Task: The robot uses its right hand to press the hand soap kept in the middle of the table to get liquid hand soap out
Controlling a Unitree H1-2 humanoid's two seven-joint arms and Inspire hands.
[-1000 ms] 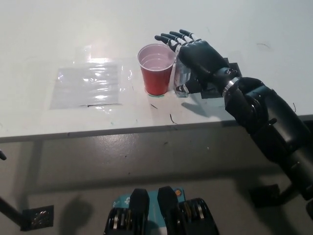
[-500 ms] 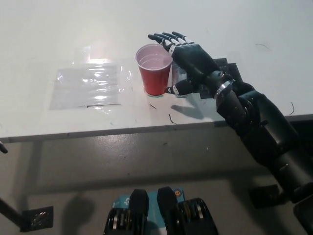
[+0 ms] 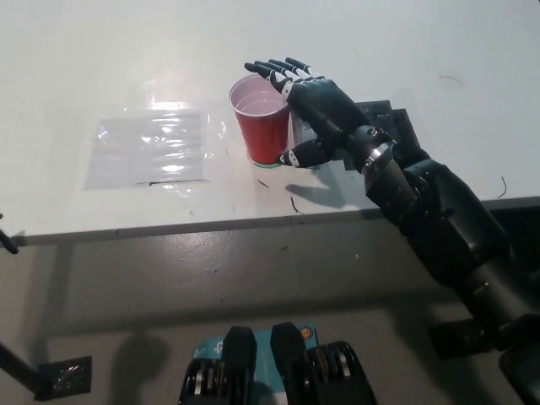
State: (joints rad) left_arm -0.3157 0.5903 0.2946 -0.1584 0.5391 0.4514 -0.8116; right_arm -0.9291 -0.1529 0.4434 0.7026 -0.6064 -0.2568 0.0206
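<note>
My black right hand (image 3: 316, 105) reaches in from the lower right and lies over the clear soap bottle (image 3: 297, 139). Only a thin strip of the bottle shows, between the palm and a red cup (image 3: 261, 126). The hand is open. Its fingers (image 3: 270, 69) are spread and stretch flat over the far right of the cup's rim, and its thumb curls low beside the cup's base. I cannot tell whether the palm is touching the pump. My black left hand just shows at the left edge of the picture.
The white table (image 3: 101, 67) ends at a front edge (image 3: 211, 226) just below the cup. A clear plastic sheet (image 3: 152, 150) lies flat to the cup's left. A black pad (image 3: 395, 120) lies under my right wrist.
My right hand has slid left and a little nearer, so it now covers the bottle and its fingers are above the cup. The cup's rim has shifted slightly left.
</note>
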